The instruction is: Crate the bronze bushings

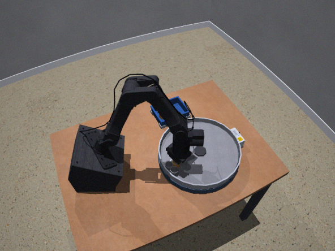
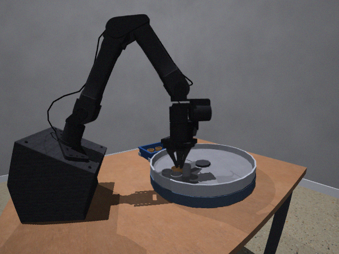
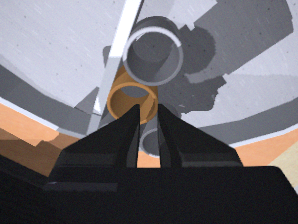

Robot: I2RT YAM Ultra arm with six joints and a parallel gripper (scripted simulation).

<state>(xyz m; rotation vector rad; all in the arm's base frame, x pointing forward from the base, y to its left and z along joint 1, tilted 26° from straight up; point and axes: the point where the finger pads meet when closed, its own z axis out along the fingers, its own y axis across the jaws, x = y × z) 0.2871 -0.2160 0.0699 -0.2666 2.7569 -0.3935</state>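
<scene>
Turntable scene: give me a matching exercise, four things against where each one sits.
1. bronze bushing
2. tall steel bushing
3. blue crate
4. dark flat disc

A. behind the turntable
B. at the tips of the gripper
C. toward the turntable's middle
D. just beyond the bronze one in the wrist view

Pairs: 1-B, 2-D, 3-A, 4-C.
</scene>
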